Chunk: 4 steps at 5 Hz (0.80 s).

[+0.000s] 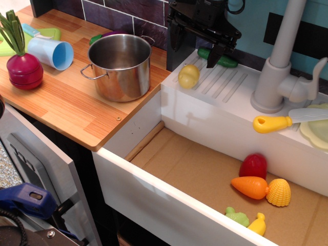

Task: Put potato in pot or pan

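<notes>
1. Nearest the camera, a blue plastic tool handle (pixel 25 199) sits at the lower left, well below and left of the fingers.
2. The black robot gripper (pixel 197 49) hangs above the white ribbed draining surface (pixel 225 82); its fingers (pixel 213 55) stand apart, gripping nothing.
3. The small smooth pale-yellow toy potato (pixel 188 76) lies on that surface just beneath the fingers, slightly left, not touched.
4. Judged step: reaching for the potato. To do it well, lower straight so the fingers straddle its rounded sides, close gently at its widest part since it looks slippery, lift clear of the ridge, then carry left.
5. The shiny stainless steel pot with two loop handles (pixel 120 66) stands left of the fingers on the wooden surface (pixel 61 102); its inside looks empty.
6. The light blue plastic cup (pixel 51 53), lying on its side further left, shows nothing inside.
7. The cardboard-floored sink basin (pixel 195 169) below the fingers holds an orange carrot (pixel 250 187) and other toys.
</notes>
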Each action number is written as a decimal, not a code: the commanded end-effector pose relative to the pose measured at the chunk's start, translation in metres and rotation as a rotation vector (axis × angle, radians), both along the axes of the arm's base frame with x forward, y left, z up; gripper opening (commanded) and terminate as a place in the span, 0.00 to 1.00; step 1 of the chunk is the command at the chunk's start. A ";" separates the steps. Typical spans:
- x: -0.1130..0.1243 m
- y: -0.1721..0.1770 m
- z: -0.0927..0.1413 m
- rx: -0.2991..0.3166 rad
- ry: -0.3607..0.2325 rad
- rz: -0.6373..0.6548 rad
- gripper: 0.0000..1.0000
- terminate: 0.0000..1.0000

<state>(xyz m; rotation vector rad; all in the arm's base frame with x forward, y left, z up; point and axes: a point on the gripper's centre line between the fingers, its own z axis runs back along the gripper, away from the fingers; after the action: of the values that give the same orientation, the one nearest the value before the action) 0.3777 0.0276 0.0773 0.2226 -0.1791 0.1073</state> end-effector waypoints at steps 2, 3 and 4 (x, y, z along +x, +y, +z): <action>0.004 0.001 -0.014 -0.019 -0.018 -0.004 1.00 0.00; 0.010 0.003 -0.026 -0.025 -0.037 -0.013 1.00 0.00; 0.016 0.008 -0.033 -0.024 -0.041 -0.027 1.00 0.00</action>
<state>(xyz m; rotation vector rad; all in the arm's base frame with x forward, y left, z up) 0.3850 0.0353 0.0202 0.1910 -0.1584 0.0750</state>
